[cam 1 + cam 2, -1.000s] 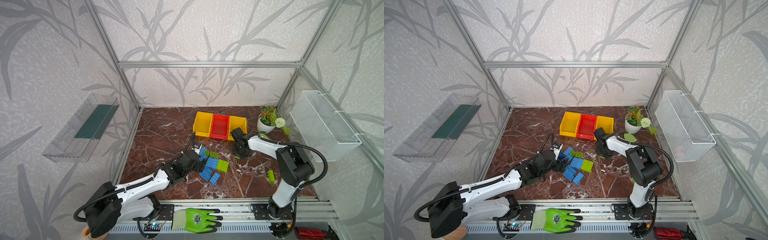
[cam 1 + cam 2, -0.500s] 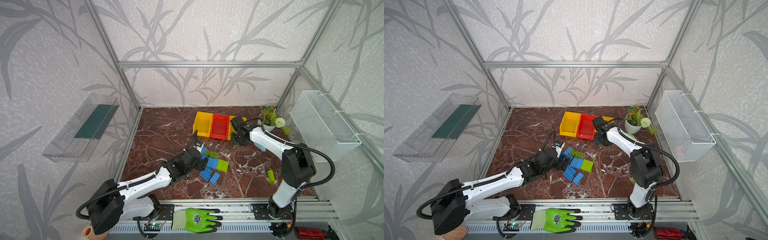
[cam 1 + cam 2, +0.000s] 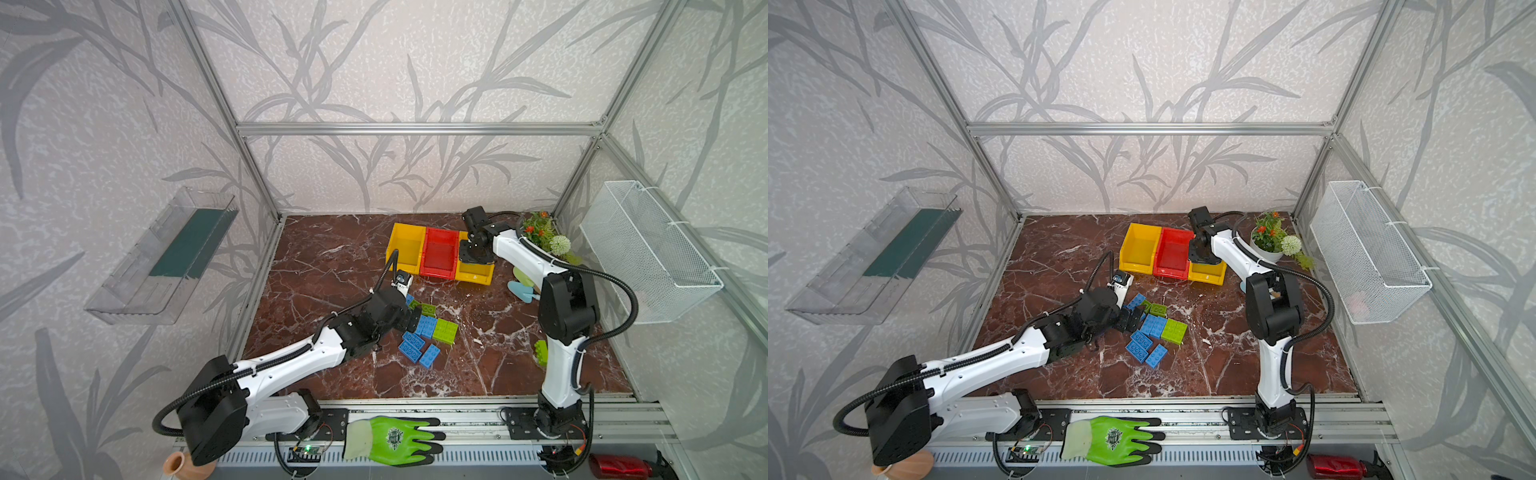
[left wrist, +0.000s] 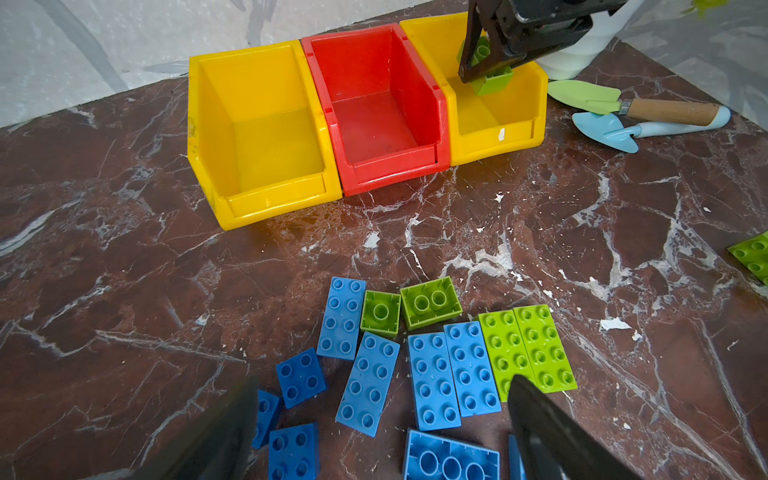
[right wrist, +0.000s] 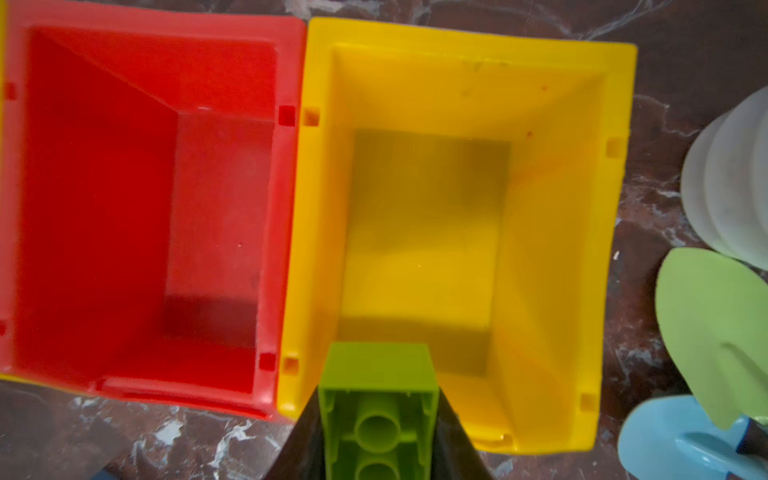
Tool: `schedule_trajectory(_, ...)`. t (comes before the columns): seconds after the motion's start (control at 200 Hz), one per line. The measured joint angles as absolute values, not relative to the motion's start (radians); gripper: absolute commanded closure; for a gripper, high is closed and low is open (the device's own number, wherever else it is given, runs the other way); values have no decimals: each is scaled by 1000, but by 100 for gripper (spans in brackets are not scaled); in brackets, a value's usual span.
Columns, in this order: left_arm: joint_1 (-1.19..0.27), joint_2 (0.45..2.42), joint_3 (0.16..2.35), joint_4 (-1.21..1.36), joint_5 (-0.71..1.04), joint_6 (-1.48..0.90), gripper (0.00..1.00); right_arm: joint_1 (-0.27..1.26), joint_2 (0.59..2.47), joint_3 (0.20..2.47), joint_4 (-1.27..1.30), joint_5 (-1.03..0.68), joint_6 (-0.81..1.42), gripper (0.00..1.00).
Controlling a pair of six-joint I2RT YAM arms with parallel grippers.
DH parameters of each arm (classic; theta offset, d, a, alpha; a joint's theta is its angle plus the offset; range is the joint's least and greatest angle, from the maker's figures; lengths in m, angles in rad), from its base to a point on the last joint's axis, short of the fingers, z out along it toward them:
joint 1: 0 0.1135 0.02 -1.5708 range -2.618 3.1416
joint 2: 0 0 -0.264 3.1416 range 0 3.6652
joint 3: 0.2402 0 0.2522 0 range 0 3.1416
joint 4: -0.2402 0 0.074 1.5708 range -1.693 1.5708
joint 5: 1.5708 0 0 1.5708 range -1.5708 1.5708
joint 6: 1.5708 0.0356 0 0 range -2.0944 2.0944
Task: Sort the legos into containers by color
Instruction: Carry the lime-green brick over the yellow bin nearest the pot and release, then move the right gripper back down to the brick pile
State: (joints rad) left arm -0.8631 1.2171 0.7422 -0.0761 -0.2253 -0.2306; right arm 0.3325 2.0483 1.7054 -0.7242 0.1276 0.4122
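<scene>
A clear tray (image 3: 166, 257) hangs on the left wall. The left gripper (image 4: 382, 384) sits low at the left side of the legos (image 3: 428, 328), its fingers (image 4: 548, 432) spread wide over the blue ones. The legos lie loose on the marble floor (image 3: 332, 257) at mid-scene, touching or just beside each other: blue bricks to the left and near side, lime ones to the right and far side, two of those turned studs-down.

Farther back stand three bins joined in a row: left yellow bin (image 4: 208, 124), red bin (image 4: 419, 83), right yellow bin (image 4: 536, 104). The right gripper (image 4: 484, 62) hangs above the right yellow bin, pinching a green brick (image 5: 376, 365) with its hollow underside toward the wrist camera.

Right of the bins a green trowel (image 4: 582, 95) lies across a blue trowel (image 4: 611, 131), with a white flower pot (image 3: 1264, 249) behind. One stray green lego (image 3: 540, 353) lies beside the right arm, well apart from the rest. A wire basket (image 3: 648, 249) hangs on the right wall.
</scene>
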Motion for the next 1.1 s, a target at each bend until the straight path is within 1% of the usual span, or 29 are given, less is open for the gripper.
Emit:
schedule_trajectory(0.175, -863, 1221, 753, -80, -245, -215, 7, 299, 2137, 1770, -731, 98, 394, 69)
schedule_trajectory(0.27, -863, 1221, 753, -79, -253, -208, 7, 287, 2180, 1807, -733, 89, 390, 66)
schedule_trajectory(0.33, -863, 1221, 753, -76, -261, -204, 7, 281, 2203, 1832, -735, 85, 387, 61)
schedule_trajectory(0.495, -863, 1225, 754, -75, -286, -202, 7, 278, 2254, 1899, -746, 78, 375, 42)
schedule_trajectory(0.68, -863, 1230, 762, -75, -297, -202, 7, 278, 2253, 1901, -761, 77, 373, 31)
schedule_trajectory(0.71, -863, 1230, 764, -75, -298, -202, 7, 278, 2245, 1890, -758, 77, 374, 28)
schedule_trajectory(0.74, -863, 1228, 764, -75, -299, -202, 7, 278, 2231, 1872, -757, 77, 375, 18)
schedule_trajectory(0.755, -863, 1227, 764, -75, -299, -202, 7, 278, 2222, 1861, -756, 78, 380, 15)
schedule_trajectory(0.84, -863, 1217, 764, -76, -300, -204, 7, 283, 2148, 1784, -755, 81, 389, 13)
schedule_trajectory(0.875, -863, 1209, 762, -76, -302, -207, 7, 287, 2108, 1751, -755, 80, 390, 9)
schedule_trajectory(0.885, -863, 1206, 762, -75, -302, -210, 7, 288, 2095, 1740, -754, 80, 393, 8)
schedule_trajectory(0.89, -863, 1205, 761, -75, -302, -210, 7, 289, 2088, 1734, -754, 80, 390, 3)
schedule_trajectory(0.9, -863, 1203, 760, -75, -303, -210, 7, 289, 2080, 1727, -754, 80, 392, 0)
schedule_trajectory(1.1, -863, 1121, 701, -76, -306, -245, 7, 356, 1853, 1541, -744, 80, 393, 1)
